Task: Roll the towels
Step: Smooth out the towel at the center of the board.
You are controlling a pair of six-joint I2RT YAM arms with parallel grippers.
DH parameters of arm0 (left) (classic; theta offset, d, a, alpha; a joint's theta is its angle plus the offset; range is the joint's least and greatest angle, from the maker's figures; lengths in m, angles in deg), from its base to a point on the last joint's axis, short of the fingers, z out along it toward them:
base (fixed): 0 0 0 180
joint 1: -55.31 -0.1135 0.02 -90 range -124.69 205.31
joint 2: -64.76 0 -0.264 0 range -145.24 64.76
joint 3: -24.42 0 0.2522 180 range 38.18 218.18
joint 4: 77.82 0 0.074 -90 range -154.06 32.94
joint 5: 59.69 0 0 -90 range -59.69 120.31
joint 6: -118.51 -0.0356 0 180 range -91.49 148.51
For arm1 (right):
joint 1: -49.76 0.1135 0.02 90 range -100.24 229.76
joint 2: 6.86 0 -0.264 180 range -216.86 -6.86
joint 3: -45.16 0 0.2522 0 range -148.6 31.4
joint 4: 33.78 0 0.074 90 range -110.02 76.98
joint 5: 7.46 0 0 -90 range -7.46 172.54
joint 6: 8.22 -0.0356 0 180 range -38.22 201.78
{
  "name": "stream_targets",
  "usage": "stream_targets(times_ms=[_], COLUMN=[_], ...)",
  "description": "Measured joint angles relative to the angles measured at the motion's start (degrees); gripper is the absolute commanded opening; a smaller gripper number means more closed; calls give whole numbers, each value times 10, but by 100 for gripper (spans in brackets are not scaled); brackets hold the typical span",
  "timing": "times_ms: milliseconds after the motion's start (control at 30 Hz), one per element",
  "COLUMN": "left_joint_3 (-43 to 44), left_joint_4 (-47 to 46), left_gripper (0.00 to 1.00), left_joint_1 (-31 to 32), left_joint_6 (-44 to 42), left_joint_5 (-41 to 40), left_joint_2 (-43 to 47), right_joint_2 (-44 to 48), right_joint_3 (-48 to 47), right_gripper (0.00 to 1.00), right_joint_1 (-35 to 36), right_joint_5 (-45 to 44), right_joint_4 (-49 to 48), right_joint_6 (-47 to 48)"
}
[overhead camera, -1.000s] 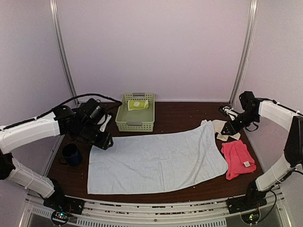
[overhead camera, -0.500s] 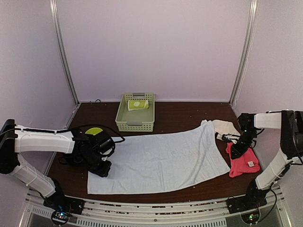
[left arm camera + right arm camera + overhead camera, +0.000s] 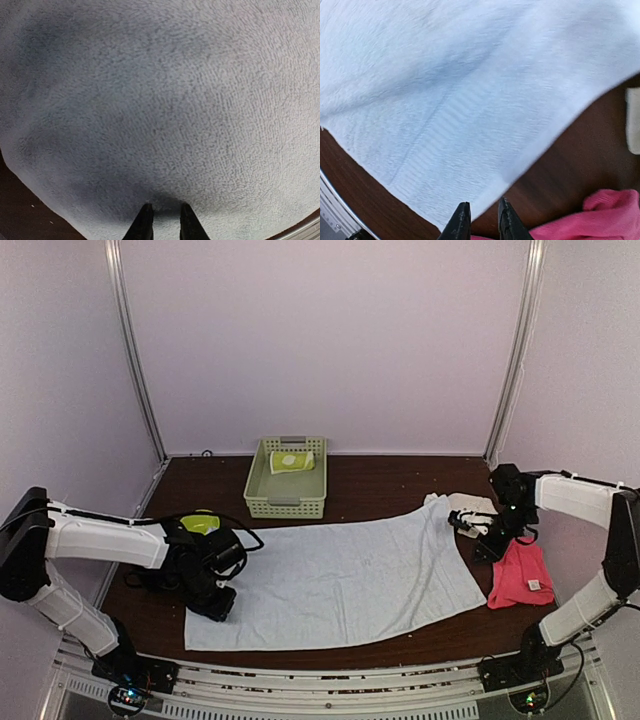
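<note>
Blue towel (image 3: 340,575) flat, green basket (image 3: 285,506) behind

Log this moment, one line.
left pincer: on light blue towel, left edge | right pincer: same towel, right edge | grip: unclear | towel: flat, unrolled

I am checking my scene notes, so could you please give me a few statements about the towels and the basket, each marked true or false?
1. The light blue towel is rolled up. False: it lies spread flat on the table.
2. A lime-green towel sits in the green basket. True.
3. The pink towel lies on top of the light blue towel. False: it lies on the table off that towel's right end.
4. The left gripper and the right gripper are at opposite ends of the light blue towel. True.
</note>
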Motion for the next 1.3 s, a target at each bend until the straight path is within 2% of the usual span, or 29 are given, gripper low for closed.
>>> stream_targets(times_ms=[100, 300, 467, 733, 900, 967, 1100, 1200, 1300], left_joint_3=[-9, -27, -33, -64, -68, -66, 7, 87, 134], left_joint_4=[-6, -23, -22, -17, 45, 89, 189, 205, 204], left_gripper=[22, 23, 23, 24, 24, 31, 37, 46, 50], left_joint_1=[0, 0, 2, 28, 52, 57, 59, 59, 53], left_joint_6=[2, 12, 24, 66, 94, 101, 104, 91, 72], left_joint_5=[2, 9, 10, 9, 21, 26, 9, -16, -44], left_joint_2=[2, 18, 25, 63, 77, 82, 78, 56, 12], right_joint_2=[-7, -35, 9, 80, 109, 121, 139, 129, 97], right_joint_3=[35, 86, 122, 153, 147, 132, 83, 61, 59], right_gripper=[21, 19, 20, 21, 21, 21, 23, 24, 24], right_joint_1=[50, 95, 140, 183, 184, 184, 184, 184, 184], right_joint_5=[13, -16, -61, -134, -157, -157, -149, -138, -135], right_joint_4=[-1, -10, -10, 81, 129, 152, 173, 154, 124], right_joint_6=[19, 47, 73, 124, 151, 161, 169, 166, 160])
